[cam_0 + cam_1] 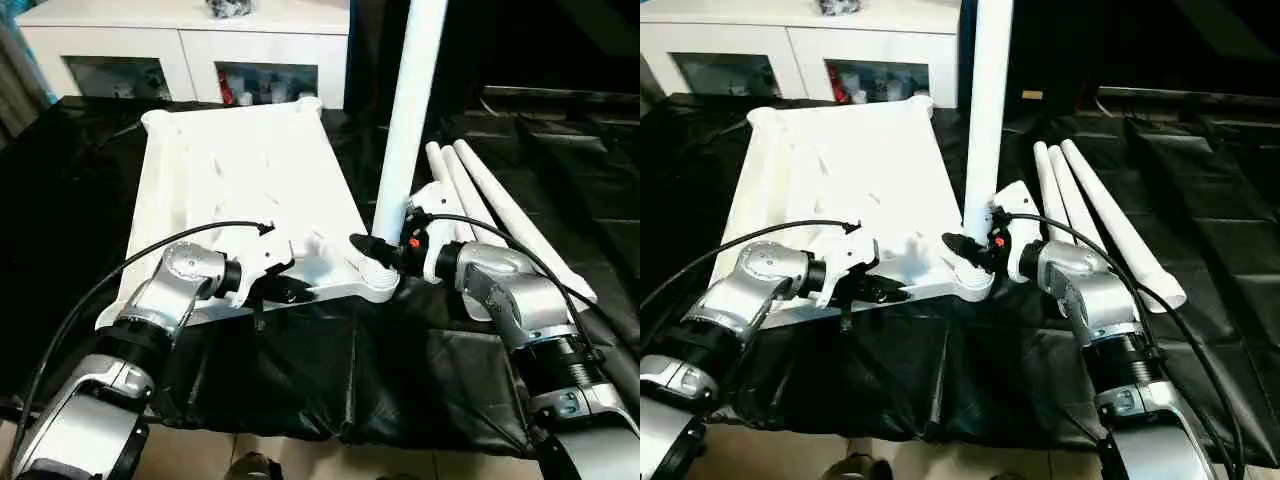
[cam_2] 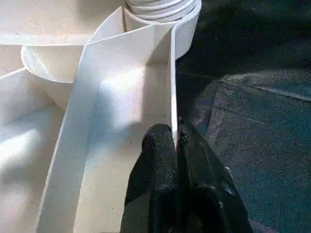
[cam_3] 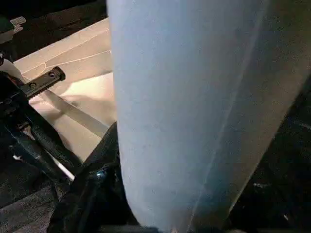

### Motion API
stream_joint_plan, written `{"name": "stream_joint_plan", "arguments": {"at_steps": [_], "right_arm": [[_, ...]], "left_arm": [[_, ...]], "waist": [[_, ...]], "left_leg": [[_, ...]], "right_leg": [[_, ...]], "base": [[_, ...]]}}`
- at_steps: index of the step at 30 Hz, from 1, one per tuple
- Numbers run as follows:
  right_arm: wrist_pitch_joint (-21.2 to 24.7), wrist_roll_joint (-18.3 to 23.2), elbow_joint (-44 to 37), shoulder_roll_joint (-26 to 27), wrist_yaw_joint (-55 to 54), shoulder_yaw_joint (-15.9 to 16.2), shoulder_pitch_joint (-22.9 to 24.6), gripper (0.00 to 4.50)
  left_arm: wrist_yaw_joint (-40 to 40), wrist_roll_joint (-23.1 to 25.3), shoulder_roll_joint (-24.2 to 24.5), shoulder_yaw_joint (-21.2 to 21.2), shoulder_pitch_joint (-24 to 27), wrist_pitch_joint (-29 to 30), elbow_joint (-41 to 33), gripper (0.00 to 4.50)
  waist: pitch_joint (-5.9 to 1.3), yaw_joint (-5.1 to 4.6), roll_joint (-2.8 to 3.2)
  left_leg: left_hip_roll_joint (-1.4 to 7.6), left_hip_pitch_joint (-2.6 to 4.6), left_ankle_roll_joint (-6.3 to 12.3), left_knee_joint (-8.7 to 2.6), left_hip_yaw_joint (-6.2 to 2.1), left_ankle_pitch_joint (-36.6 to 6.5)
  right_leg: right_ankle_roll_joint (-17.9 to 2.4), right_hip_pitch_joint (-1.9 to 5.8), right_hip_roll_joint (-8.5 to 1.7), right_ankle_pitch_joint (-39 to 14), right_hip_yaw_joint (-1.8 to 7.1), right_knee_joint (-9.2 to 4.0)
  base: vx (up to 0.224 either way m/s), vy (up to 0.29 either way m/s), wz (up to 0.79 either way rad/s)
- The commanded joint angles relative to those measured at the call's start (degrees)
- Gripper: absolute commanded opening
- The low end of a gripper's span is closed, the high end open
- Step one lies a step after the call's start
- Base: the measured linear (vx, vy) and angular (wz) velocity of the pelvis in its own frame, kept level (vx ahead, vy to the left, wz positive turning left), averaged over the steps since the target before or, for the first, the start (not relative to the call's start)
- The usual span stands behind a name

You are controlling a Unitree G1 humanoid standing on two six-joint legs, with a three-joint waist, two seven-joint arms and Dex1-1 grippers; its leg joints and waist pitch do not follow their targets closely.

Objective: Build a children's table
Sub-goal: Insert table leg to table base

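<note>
Tabletop [image 1: 240,190] is lying underside-up on the black-covered worktop [image 1: 560,180], ribs and corner sockets facing up so the legs can go in from above. Left claw [image 2: 174,145] is clenched on the thin rim wall along the near edge, one finger each side, just beside the near right corner socket [image 1: 378,285]. My read: it's pinning the tabletop so it isn't sliding or tipping while the leg is being worked.

Right claw [image 1: 375,250] is grasping the upright leg [image 1: 410,110] low down, right above that socket, with the fingers wrapping the tube. Gripping near the base is probably giving better control for pushing or twisting it home. Leg is looking roughly vertical; can't tell if it's fully seated.

Three spare legs [image 1: 500,210] are lying side by side on the worktop, right of the tabletop, within the right arm's reach for the next sockets.
</note>
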Motion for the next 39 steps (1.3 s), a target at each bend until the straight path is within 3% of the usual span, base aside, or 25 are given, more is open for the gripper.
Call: {"name": "stream_joint_plan", "arguments": {"at_steps": [1, 5, 11, 14, 15, 19, 24, 25, 27, 28, 31, 32, 34, 36, 39], "right_arm": [[1.0, -0.7, 1.8, -0.3, 0.9, 0.5, 1.2, 1.89], [0.4, -0.4, 2.4, -0.2, 1.2, 0.3, 2.0, 1.89], [-0.8, 3.7, 4.9, 2.4, -0.3, -4.6, 4.3, 1.89], [-2.1, 4.1, 5.8, 3.3, -0.9, -5.9, 5.6, 1.89], [-2.8, 4.4, 6.1, 3.7, -0.9, -6.3, 6.2, 1.89], [-4.6, 4.7, 6.2, 4.6, -0.8, -6.9, 8.2, 1.89], [-7.5, 2.4, 6.2, 4.3, -1.7, -5.5, 9.8, 1.89], [-8.8, 0.5, 5.7, 3.8, -2.4, -4.0, 10.3, 1.89], [-9.2, -1.7, 4.5, 3.2, -3.4, -2.3, 10.5, 1.89], [-9.2, -2.2, 4.2, 3.1, -3.5, -2.0, 10.4, 1.89], [-9.3, -3.8, 3.2, 2.6, -3.6, -0.4, 10.1, 1.89], [-8.9, -4.7, 3.0, 2.3, -3.3, 0.8, 9.5, 1.89], [-8.3, -5.5, 3.0, 2.0, -3.0, 2.0, 8.9, 1.89], [-8.2, -6.2, 3.2, 1.7, -2.5, 2.9, 8.3, 1.89], [-7.8, -6.6, 3.7, 1.4, -1.6, 3.7, 7.4, 1.89]], "left_arm": [[-1.4, -1.3, -0.1, 0.4, 0.3, -0.3, -2.0, 0.00], [-0.7, -1.0, -0.3, 0.8, 0.3, 0.1, -2.0, 0.00], [1.4, -1.0, -0.8, 1.5, 0.1, 0.7, -1.6, 0.00], [1.5, -1.0, -0.9, 1.5, 0.3, 1.1, -1.9, 0.00], [1.6, -1.0, -1.0, 1.5, 0.3, 1.2, -2.0, 0.00], [2.4, -0.8, -1.1, 1.6, 0.0, 1.7, -2.0, 0.00], [3.0, -0.6, -1.0, 1.7, -0.1, 1.9, -2.0, 0.00], [2.9, -0.6, -0.8, 1.7, -0.1, 2.0, -2.1, 0.00], [2.7, -0.5, -0.6, 1.6, -0.1, 2.1, -2.3, 0.00], [2.7, -0.4, -0.6, 1.6, -0.1, 2.2, -2.4, 0.00], [2.6, 0.0, -0.5, 1.4, -0.2, 2.2, -2.6, 0.00], [2.5, 0.3, -0.5, 1.2, -0.2, 2.1, -2.7, 0.00], [2.3, 0.5, -0.5, 0.8, -0.3, 2.0, -2.7, 0.00], [2.2, 0.6, -0.6, 0.6, -0.3, 2.1, -2.9, 0.00], [1.7, 0.7, -0.6, 0.2, -0.3, 2.1, -3.1, 0.00]], "waist": [[-4.69, 0.05, -0.55], [-4.74, 0.02, -0.48], [-4.77, 0.13, -0.58], [-4.67, 0.12, -0.69], [-4.65, 0.07, -1.06], [-4.69, 0.19, -1.17], [-4.60, 0.15, -1.18], [-4.58, 0.17, -1.63], [-4.51, 0.14, -1.49], [-4.49, 0.12, -1.78], [-4.50, 0.13, -1.88], [-4.47, 0.12, -2.39], [-4.33, 0.01, -2.74], [-4.26, 0.01, -2.76], [-4.30, 0.03, -2.94]], "left_leg": [[2.65, 1.90, -0.15, -4.11, -1.39, -11.0], [2.64, 1.82, -0.03, -4.09, -1.40, -10.6], [2.70, 1.99, 0.12, -4.07, -1.38, -11.4], [2.73, 2.00, -0.20, -4.29, -1.48, -12.3], [2.72, 2.00, -0.20, -4.33, -1.47, -12.4], [2.77, 1.94, 0.01, -4.37, -1.50, -12.0], [2.71, 2.02, -0.38, -4.49, -1.52, -13.2], [2.73, 2.02, -0.27, -4.50, -1.48, -13.1], [2.70, 1.96, -0.41, -4.61, -1.55, -12.9], [2.72, 2.02, -0.43, -4.68, -1.54, -13.0], [2.78, 2.17, -0.78, -4.82, -1.63, -14.2], [2.79, 2.15, -0.81, -4.86, -1.65, -14.4], [2.78, 2.25, -1.11, -4.98, -1.61, -15.1], [2.84, 2.49, -1.75, -5.11, -1.74, -16.7], [2.85, 2.47, -1.83, -5.15, -1.76, -16.6]], "right_leg": [[-12.6, 2.36, -5.09, -10.1, 2.53, -4.04], [-12.8, 2.36, -5.01, -9.1, 2.50, -3.95], [-13.0, 2.27, -5.24, -10.4, 2.54, -4.18], [-12.6, 2.21, -5.23, -11.8, 2.47, -4.30], [-12.5, 2.24, -5.20, -12.1, 2.46, -4.31], [-12.1, 2.21, -5.30, -12.0, 2.48, -4.32], [-11.8, 2.11, -5.34, -13.6, 2.50, -4.53], [-11.6, 2.10, -5.36, -14.1, 2.50, -4.60], [-11.1, 2.04, -5.33, -14.8, 2.50, -4.60], [-10.9, 2.03, -5.31, -15.2, 2.49, -4.72], [-10.3, 1.94, -5.37, -16.3, 2.57, -4.83], [-10.1, 1.94, -5.41, -16.8, 2.55, -4.80], [-9.6, 1.84, -5.42, -18.2, 2.60, -5.06], [-9.2, 1.70, -5.47, -20.1, 2.65, -5.23], [-9.5, 1.77, -5.45, -19.0, 2.71, -5.12]], "base": [[0.000, 0.000, 0.00], [0.000, 0.000, 0.00], [0.000, 0.000, 0.00], [0.000, 0.000, 0.00], [0.000, 0.000, 0.00], [0.000, 0.000, 0.00], [0.000, 0.000, 0.00], [0.000, 0.000, 0.00], [0.000, 0.000, 0.00], [0.000, 0.000, 0.00], [0.000, 0.000, 0.00], [0.000, 0.000, 0.00], [0.000, 0.000, 0.00], [0.000, 0.000, 0.00], [0.000, 0.000, 0.00]]}}
